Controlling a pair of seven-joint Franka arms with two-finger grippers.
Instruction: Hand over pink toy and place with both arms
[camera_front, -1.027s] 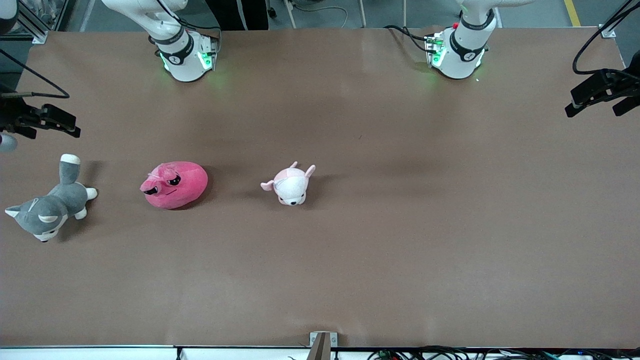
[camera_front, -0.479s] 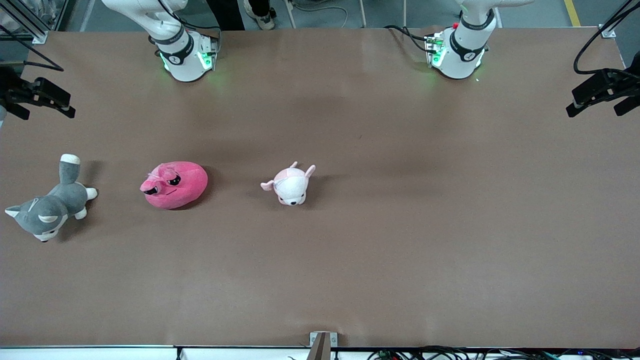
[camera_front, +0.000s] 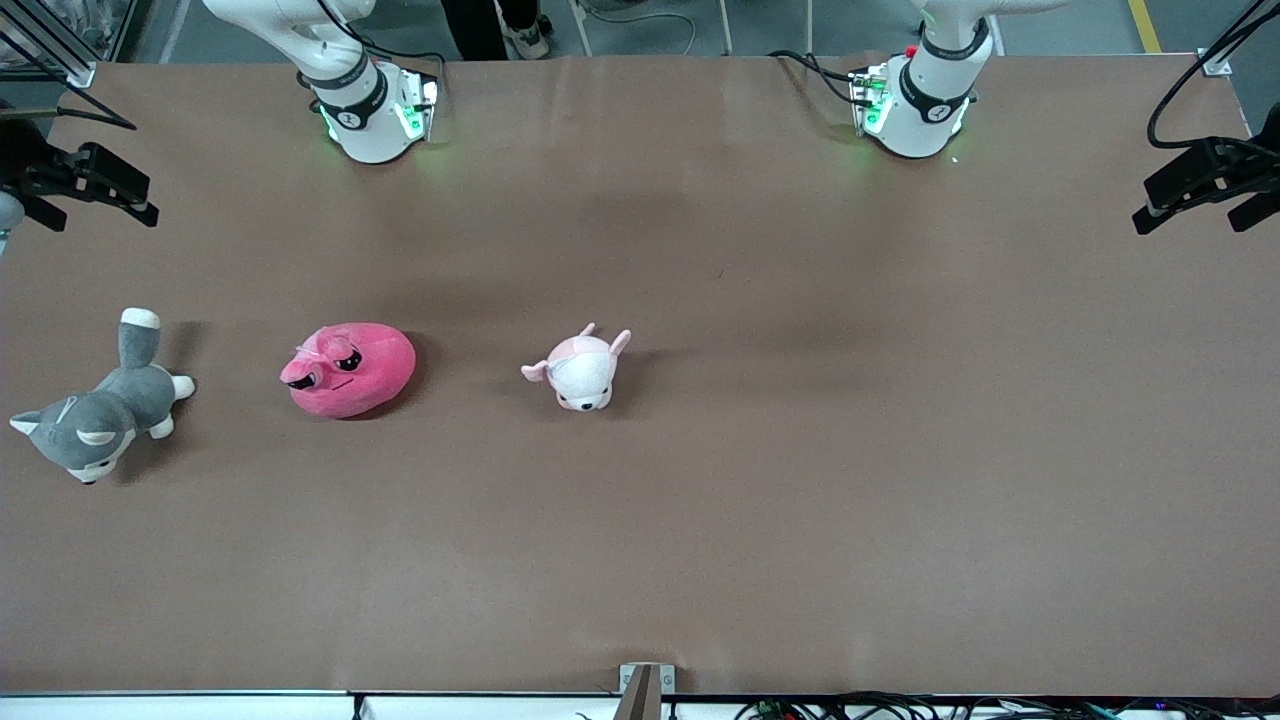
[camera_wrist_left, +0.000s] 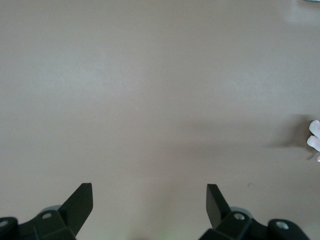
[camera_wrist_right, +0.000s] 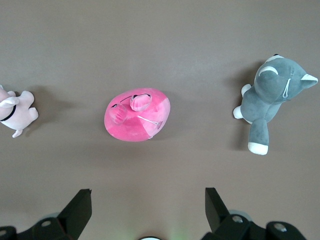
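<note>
The pink toy (camera_front: 347, 370), a rounded hot-pink plush with black eyes, lies on the brown table toward the right arm's end. In the right wrist view the pink toy (camera_wrist_right: 137, 115) lies on the table well apart from the fingers. My right gripper (camera_front: 100, 205) (camera_wrist_right: 147, 192) hangs open and empty over the table's edge at the right arm's end. My left gripper (camera_front: 1188, 215) (camera_wrist_left: 150, 188) waits open and empty over the edge at the left arm's end, above bare table.
A grey-and-white husky plush (camera_front: 95, 420) (camera_wrist_right: 270, 100) lies beside the pink toy, close to the table's edge. A small pale pink-and-white puppy plush (camera_front: 580, 370) (camera_wrist_right: 15, 112) lies near the middle of the table. The table (camera_front: 850, 450) is covered in brown paper.
My right gripper has shifted toward the robots' edge of the table, away from the husky plush. The left arm and the plushes have not moved.
</note>
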